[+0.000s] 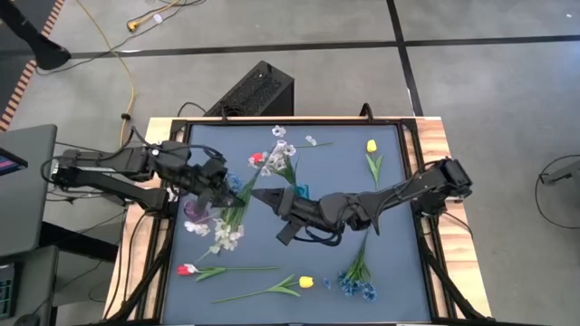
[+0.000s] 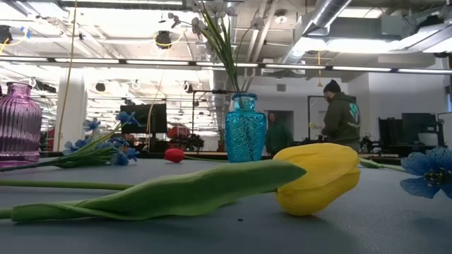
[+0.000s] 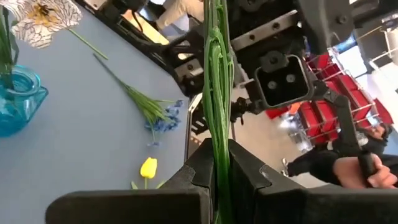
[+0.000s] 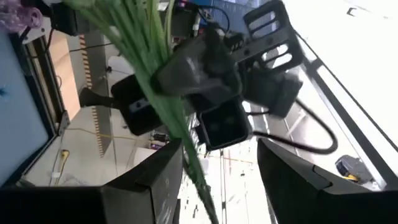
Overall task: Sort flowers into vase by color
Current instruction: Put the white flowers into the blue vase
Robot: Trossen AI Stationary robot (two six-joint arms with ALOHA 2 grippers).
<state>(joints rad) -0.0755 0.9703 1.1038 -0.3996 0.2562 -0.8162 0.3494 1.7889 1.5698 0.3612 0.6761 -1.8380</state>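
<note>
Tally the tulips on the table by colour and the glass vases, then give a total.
Yellow artificial tulips on green stems: 2
Small red artificial tulips: 2
Ribbed glass vases, one purple, one teal: 2
Total: 6

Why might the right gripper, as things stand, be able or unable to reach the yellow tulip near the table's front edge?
Probably unable just now: the right gripper is part open around the green stems held by the left gripper, though the yellow tulip lies apart from other flowers with nothing over it.
</note>
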